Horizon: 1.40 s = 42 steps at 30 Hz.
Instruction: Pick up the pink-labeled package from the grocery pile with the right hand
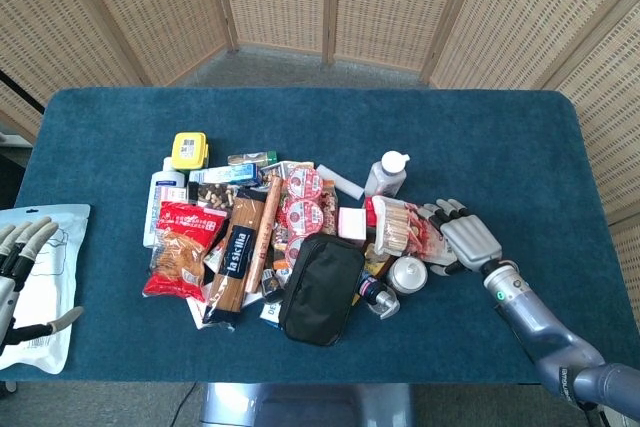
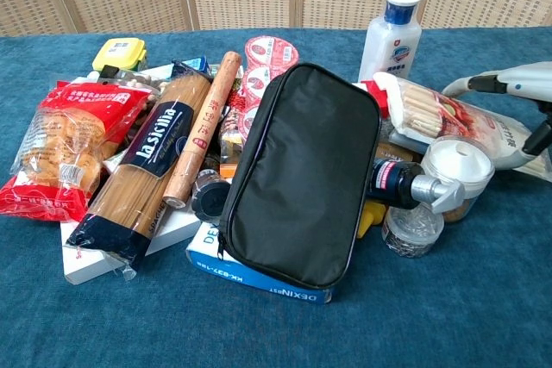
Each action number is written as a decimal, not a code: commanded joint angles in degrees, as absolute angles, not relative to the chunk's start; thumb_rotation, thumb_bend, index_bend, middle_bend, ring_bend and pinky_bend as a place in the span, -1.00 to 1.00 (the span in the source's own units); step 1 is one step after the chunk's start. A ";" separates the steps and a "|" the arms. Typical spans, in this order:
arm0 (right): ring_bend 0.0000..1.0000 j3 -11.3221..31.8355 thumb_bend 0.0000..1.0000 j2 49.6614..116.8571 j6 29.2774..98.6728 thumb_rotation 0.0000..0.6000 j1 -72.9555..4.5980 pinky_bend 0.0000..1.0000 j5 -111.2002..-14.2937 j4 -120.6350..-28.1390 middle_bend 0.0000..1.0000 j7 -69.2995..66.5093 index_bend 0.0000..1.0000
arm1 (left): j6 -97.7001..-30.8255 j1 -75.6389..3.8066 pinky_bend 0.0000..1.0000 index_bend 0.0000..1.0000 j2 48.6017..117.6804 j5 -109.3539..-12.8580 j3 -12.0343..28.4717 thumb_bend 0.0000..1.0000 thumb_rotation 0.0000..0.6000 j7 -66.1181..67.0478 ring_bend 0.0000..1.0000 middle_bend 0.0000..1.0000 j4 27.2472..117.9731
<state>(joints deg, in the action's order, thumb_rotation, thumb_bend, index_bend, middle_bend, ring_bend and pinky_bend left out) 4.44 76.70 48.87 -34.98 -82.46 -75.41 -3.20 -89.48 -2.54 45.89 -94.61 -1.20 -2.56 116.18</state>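
The pink-labeled package (image 1: 402, 226) is a clear bag of pale sticks lying at the right edge of the grocery pile, also seen in the chest view (image 2: 435, 113). My right hand (image 1: 462, 240) reaches over its right end, fingers spread and arched above the label, with the thumb on the near side (image 2: 509, 84). The package still lies flat on the pile. My left hand (image 1: 18, 272) hovers at the far left edge with fingers apart and nothing in it.
A black pouch (image 1: 320, 287) lies at the pile's front. A white-lidded jar (image 1: 408, 274) and a dark spray bottle (image 2: 405, 185) sit just in front of the package, a white bottle (image 1: 385, 175) behind it. A white bag (image 1: 50, 327) lies under the left hand.
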 commanded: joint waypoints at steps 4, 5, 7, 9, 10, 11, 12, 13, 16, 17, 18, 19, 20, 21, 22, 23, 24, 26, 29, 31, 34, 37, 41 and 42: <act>-1.00 5.60 -0.59 79.26 46.81 0.72 -38.03 -1.00 -82.83 -71.29 -1.00 -6.40 -1.00 | -90.51 -1.63 -1.00 -1.00 45.57 -94.73 -1.45 -1.00 0.88 -2.86 -1.00 -1.00 116.00; -1.00 5.65 -0.56 79.52 47.03 0.74 -38.24 -0.94 -83.14 -70.78 -1.00 -7.04 -1.00 | -90.73 -1.45 -1.00 -1.00 45.53 -94.75 -1.50 -1.00 0.88 -2.92 -1.00 -1.00 115.97; -0.84 6.03 -0.49 80.44 48.93 0.89 -38.35 -0.57 -84.06 -69.19 -0.98 -8.73 -1.00 | -91.22 -1.01 -1.00 -1.00 45.45 -94.76 -1.62 -1.00 0.89 -3.06 -1.00 -1.00 115.87; -0.41 5.90 -0.41 80.78 49.57 1.00 -38.52 -0.03 -84.80 -68.18 -0.76 -10.71 -0.89 | -91.55 -0.69 -1.00 -1.00 45.37 -94.72 -1.70 -1.00 0.89 -3.13 -1.00 -1.00 115.76; -0.15 5.86 -0.37 81.10 50.19 1.00 -38.59 0.23 -85.27 -67.35 -0.51 -12.00 -0.72 | -91.78 -0.53 -1.00 -1.00 45.36 -94.68 -1.68 -1.00 0.88 -3.21 -1.00 -1.00 115.68; 0.07 5.76 -0.34 81.34 50.46 1.00 -38.68 0.42 -85.60 -66.78 -0.22 -13.00 -0.50 | -91.87 -0.43 -1.00 -1.00 45.36 -94.61 -1.68 -1.00 0.88 -3.25 -1.00 -1.00 115.63; 0.24 5.63 -0.32 81.55 50.83 1.00 -38.73 0.56 -85.97 -66.21 -0.01 -13.76 -0.34 | -91.89 -0.37 -1.00 -1.00 45.35 -94.58 -1.69 -1.00 0.87 -3.26 -1.00 -1.00 115.62; 0.43 5.59 -0.30 81.91 51.57 1.00 -38.74 0.69 -86.38 -65.47 0.19 -14.71 -0.20 | -91.89 -0.35 -1.00 -1.00 45.36 -94.53 -1.65 -1.00 0.87 -3.26 -1.00 -1.00 115.60; 0.78 5.72 -0.25 82.81 53.39 1.00 -38.57 0.95 -86.77 -63.82 0.53 -16.78 0.03 | -91.64 -0.44 -1.00 -1.00 45.40 -94.44 -1.53 -1.00 0.88 -3.09 -1.00 -1.00 115.70; 0.86 5.76 -0.21 83.09 53.93 1.00 -38.48 0.98 -86.84 -63.29 0.63 -17.29 0.11 | -91.54 -0.49 -1.00 -1.00 45.42 -94.44 -1.49 -1.00 0.88 -3.04 -1.00 -1.00 115.76; 0.89 5.77 -0.20 83.31 54.37 1.00 -38.38 0.99 -86.85 -62.78 0.67 -17.76 0.15 | -91.46 -0.56 -1.00 -1.00 45.41 -94.46 -1.44 -1.00 0.89 -2.98 -1.00 -1.00 115.83; 0.94 5.85 -0.19 83.41 54.76 1.00 -38.24 1.00 -86.68 -62.19 0.72 -18.33 0.20 | -91.41 -0.61 -1.00 -1.00 45.41 -94.48 -1.35 -1.00 0.88 -2.87 -1.00 -1.00 115.89; 0.97 5.92 -0.16 83.45 55.23 1.00 -38.11 1.00 -86.64 -61.86 0.77 -18.69 0.23 | -91.35 -0.64 -1.00 -1.00 45.40 -94.46 -1.33 -1.00 0.88 -2.80 -1.00 -1.00 115.93; 0.99 5.97 -0.13 83.42 55.61 1.00 -37.95 1.00 -86.54 -61.66 0.82 -19.08 0.27 | -91.30 -0.66 -1.00 -1.00 45.38 -94.44 -1.29 -1.00 0.88 -2.73 -1.00 -1.00 115.99; 1.00 5.96 -0.10 83.19 55.99 1.00 -37.76 1.00 -86.47 -61.51 0.86 -19.41 0.30 | -91.25 -0.70 -1.00 -1.00 45.37 -94.36 -1.21 -1.00 0.88 -2.69 -1.00 -1.00 116.05; 1.00 5.92 -0.07 83.02 56.30 1.00 -37.63 1.00 -86.48 -61.43 0.91 -19.48 0.34 | -91.22 -0.73 -1.00 -1.00 45.37 -94.31 -1.15 -1.00 0.89 -2.69 -1.00 -1.00 116.07; 1.00 5.91 -0.05 82.78 56.56 1.00 -37.43 1.00 -86.34 -61.41 0.94 -19.51 0.36 | -91.14 -0.78 -1.00 -1.00 45.38 -94.26 -1.10 -1.00 0.89 -2.70 -1.00 -1.00 116.09; 1.00 5.83 -0.03 81.74 56.92 1.00 -36.80 1.00 -85.82 -62.17 0.98 -19.69 0.40 | -90.83 -0.93 -1.00 -1.00 45.44 -94.20 -1.04 -1.00 0.88 -2.65 -1.00 -1.00 116.10; 1.00 5.77 -0.02 79.43 58.25 1.00 -35.46 1.00 -85.18 -64.52 0.99 -19.22 0.40 | -90.40 -1.15 -1.00 -1.00 45.69 -94.08 -0.93 -1.00 0.88 -2.56 -1.00 -1.00 116.05; 1.00 5.81 -0.01 77.25 59.62 1.00 -34.40 1.00 -84.89 -67.02 0.99 -18.34 0.40 | -90.03 -1.36 -1.00 -1.00 45.98 -93.93 -0.83 -1.00 0.88 -2.67 -1.00 -1.00 115.97; 1.00 5.56 -0.01 73.59 61.25 1.00 -33.05 1.00 -84.88 -71.07 0.99 -16.04 0.41 | -89.36 -1.80 -1.00 -1.00 46.52 -93.88 -0.68 -1.00 0.88 -2.78 -1.00 -1.00 115.69; 1.00 5.45 -0.01 70.11 62.66 1.00 -31.66 1.00 -84.51 -75.36 0.99 -13.91 0.41 | -88.66 -2.33 -1.00 -1.00 47.05 -93.81 -0.45 -1.00 0.88 -2.91 -1.00 -1.00 115.47; 1.00 6.06 -0.01 66.12 64.64 1.00 -30.37 1.00 -83.98 -80.90 0.99 -11.65 0.41 | -87.75 -3.18 -1.00 -1.00 47.40 -93.83 -0.02 -1.00 0.88 -2.85 -1.00 -1.00 115.31; 1.00 6.34 -0.01 65.21 65.02 1.00 -30.21 1.00 -83.84 -82.20 0.99 -11.16 0.41 | -87.55 -3.37 -1.00 -1.00 47.44 -93.81 0.08 -1.00 0.89 -2.81 -1.00 -1.00 115.28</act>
<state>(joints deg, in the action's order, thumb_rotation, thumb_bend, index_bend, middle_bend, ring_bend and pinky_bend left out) 5.86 67.61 63.56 -31.24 -84.30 -79.42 -12.83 -87.63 -3.28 47.39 -93.82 0.00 -2.84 115.32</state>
